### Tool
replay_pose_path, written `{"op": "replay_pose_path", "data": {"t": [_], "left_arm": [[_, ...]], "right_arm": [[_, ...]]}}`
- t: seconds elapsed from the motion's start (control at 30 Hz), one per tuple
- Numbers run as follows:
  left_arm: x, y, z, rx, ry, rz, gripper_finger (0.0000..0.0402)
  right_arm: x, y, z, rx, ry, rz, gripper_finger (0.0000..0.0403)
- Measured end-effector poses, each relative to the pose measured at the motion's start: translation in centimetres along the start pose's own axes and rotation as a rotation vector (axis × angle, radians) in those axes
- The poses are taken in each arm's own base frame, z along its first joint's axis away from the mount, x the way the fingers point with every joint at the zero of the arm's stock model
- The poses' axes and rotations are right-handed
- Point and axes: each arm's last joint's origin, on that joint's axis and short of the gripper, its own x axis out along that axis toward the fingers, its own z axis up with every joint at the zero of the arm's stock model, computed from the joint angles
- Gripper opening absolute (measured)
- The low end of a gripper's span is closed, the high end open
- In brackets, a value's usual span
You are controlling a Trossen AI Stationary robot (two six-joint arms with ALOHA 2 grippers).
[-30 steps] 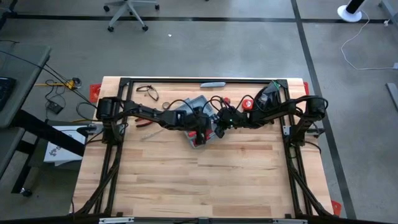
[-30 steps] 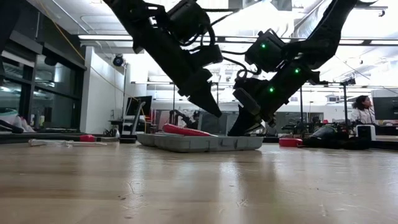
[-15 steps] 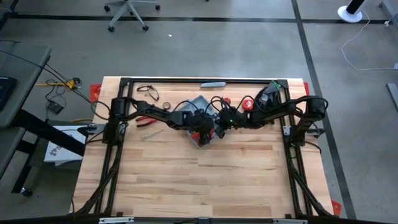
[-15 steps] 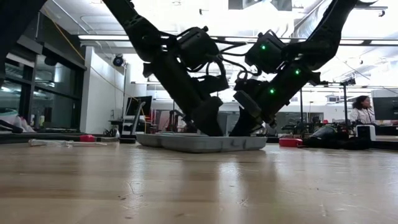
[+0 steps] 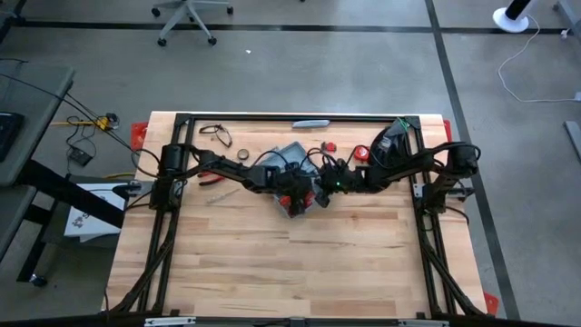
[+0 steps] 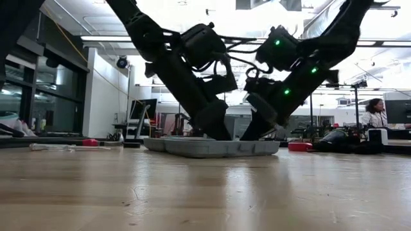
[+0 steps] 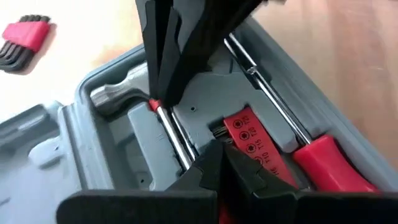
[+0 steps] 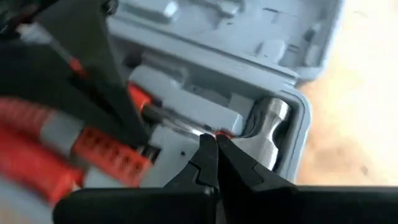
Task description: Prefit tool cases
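The blue-grey tool case (image 5: 289, 156) lies open at the table's far middle, flat on its bottom (image 6: 212, 147). Its moulded tray holds a hammer (image 7: 115, 99) with a chrome shaft, a red bit holder (image 7: 249, 140) and a red-handled screwdriver (image 7: 329, 168). Both arms reach down into the tray. My left gripper (image 7: 219, 155) is shut beside the hammer's shaft. My right gripper (image 8: 212, 142) is shut near the hammer's head (image 8: 273, 121). My left gripper comes from above, slanting from the table's left. Its shut fingertips (image 7: 205, 165) rest in the tray between the hammer's shaft (image 7: 180, 152) and the bit holder. The fingers hide what they press on. My right gripper presses its shut fingertips (image 8: 205, 149) down on the hammer's neck (image 8: 224, 132), just behind the head. It slants in from the table's right. The hammer lies in its moulded slot.
Around the case lie a red hex key set (image 7: 25, 37), red pliers (image 5: 211, 177), a black cable loop (image 5: 216, 134), a slim grey-blue bar (image 5: 311, 123), small red parts (image 5: 361, 153) and a black device (image 5: 392, 143). Bare wood stretches toward the near edge. A person (image 6: 372, 112) stands far behind.
My left gripper has come down into the case. The red-handled tool that stood tilted above the case's rim now lies down in the tray, out of sight in the low view. My right gripper has stayed at the case, shifting only slightly.
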Motion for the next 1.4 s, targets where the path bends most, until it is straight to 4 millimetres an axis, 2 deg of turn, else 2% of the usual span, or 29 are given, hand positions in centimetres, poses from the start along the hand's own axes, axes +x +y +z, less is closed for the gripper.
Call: {"op": "replay_pose_path", "data": {"t": [0.27, 0.6, 0.83, 0.97, 1.13, 1.27, 1.4], "left_arm": [[-2.6, -0.6, 1.6, 0.049, -0.068, -0.012, 0.0000], [-3.2, -3.9, 1.3, 0.103, -0.046, -0.169, 0.0000], [-3.6, -5.2, 1.3, 0.128, -0.051, -0.142, 0.0000], [-3.6, -5.2, 1.3, 0.134, -0.043, -0.115, 0.0000], [-4.9, -4.7, 1.3, 0.143, 0.003, -0.024, 0.0000], [-6.5, -3.4, 1.2, 0.151, 0.068, 0.112, 0.0000], [-7.0, -1.8, 1.1, 0.113, 0.114, 0.098, 0.0000]], "right_arm": [[-2.1, 1.3, -0.1, -0.052, -0.002, -0.028, 0.0000], [-3.0, 3.9, -1.5, -0.063, 0.043, 0.030, 0.0000], [-3.5, 4.9, -1.8, -0.074, -0.016, -0.041, 0.0000], [-3.5, 5.0, -1.5, -0.073, -0.049, -0.038, 0.0000], [-3.3, 4.6, -1.0, -0.067, -0.073, -0.045, 0.0000], [-3.0, 3.8, -0.6, -0.045, -0.067, -0.055, 0.0000], [-2.7, 3.2, -0.2, -0.038, -0.063, -0.032, 0.0000]]}}
